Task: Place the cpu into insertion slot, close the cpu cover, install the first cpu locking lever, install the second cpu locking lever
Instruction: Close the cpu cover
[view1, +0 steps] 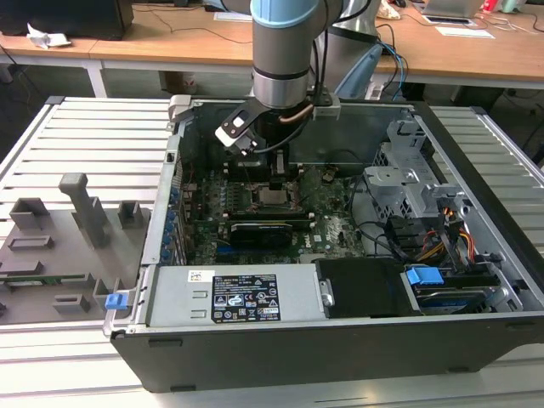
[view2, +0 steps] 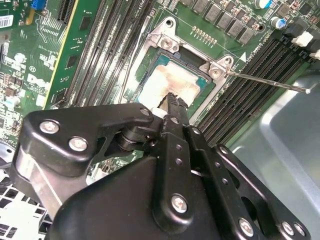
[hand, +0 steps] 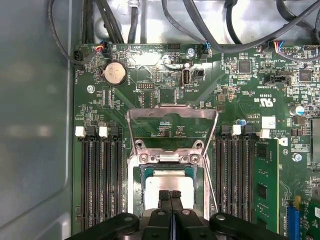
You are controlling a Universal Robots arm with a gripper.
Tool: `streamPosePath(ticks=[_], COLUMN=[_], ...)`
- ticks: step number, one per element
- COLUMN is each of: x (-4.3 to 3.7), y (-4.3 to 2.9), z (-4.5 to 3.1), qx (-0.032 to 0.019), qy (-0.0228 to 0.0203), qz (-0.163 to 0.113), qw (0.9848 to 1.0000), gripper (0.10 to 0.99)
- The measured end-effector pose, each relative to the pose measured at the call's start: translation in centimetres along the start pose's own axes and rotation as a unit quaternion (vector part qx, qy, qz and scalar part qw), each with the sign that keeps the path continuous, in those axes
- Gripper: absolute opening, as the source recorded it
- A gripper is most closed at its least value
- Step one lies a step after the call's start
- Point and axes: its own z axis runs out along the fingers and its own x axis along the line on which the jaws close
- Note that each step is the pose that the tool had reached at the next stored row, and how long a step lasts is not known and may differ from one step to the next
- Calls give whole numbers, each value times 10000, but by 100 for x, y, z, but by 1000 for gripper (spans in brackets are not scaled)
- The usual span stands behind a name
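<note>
The cpu (hand: 167, 181) sits flat in the insertion slot (hand: 141, 175), its pale smeared face up, and the gripper (hand: 171, 196) is right over it with its fingers pinched together and nothing between them. Whether the tips actually touch the chip, I cannot tell. The cpu cover (hand: 172, 112) is open, tipped back from its hinge so the green motherboard (hand: 240, 100) shows through its window.

The risk, as I judge it: if the chip is not fully seated, pressure from those narrow tips or from the cover coming down could tilt it and hurt the socket contacts.

The second wrist view shows a thin locking lever (view2: 265, 83) sticking out free across the memory slots (view2: 240, 85). The first wrist view gives the raised cover straight on, and the exterior view shows the arm (view1: 285, 42) reaching down into the open computer case (view1: 255, 357)
</note>
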Motion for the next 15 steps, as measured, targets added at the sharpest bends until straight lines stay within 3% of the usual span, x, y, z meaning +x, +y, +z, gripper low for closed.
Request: streamPosePath(ticks=[3,15], x=[1,2], y=[5,11], z=[-109,-241], qx=[0,4], qy=[1,0], qz=[0,0], qw=[10000,10000], gripper=[106,106])
